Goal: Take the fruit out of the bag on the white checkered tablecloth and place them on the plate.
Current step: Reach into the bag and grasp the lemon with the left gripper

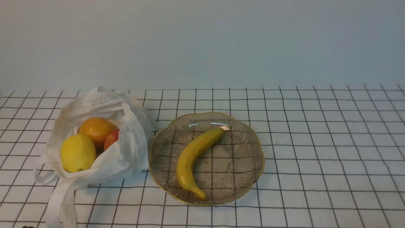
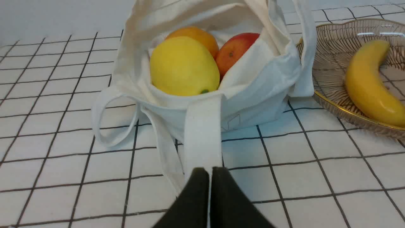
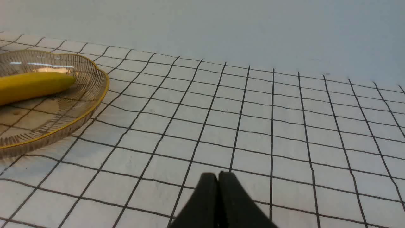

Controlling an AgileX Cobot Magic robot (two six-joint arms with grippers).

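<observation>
The bag (image 1: pixel 126 152) sits on the checkered tablecloth (image 1: pixel 316 158) just left of the plate (image 1: pixel 243 148), with the lemon (image 1: pixel 77 153), orange (image 1: pixel 96 129) and red fruit (image 1: pixel 112 138) inside. A banana (image 1: pixel 193 155) lies on the plate. The left gripper (image 2: pixel 210 172) and right gripper (image 3: pixel 217 177) are both pressed together; the left's tips may be touching a bag strap (image 2: pixel 202 133), hard to say.

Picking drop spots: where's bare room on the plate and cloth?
Free: the plate's right half, right of the banana; the tablecloth right of the plate. Crowded: the bag crowds the plate's left rim, its straps trailing in front.
</observation>
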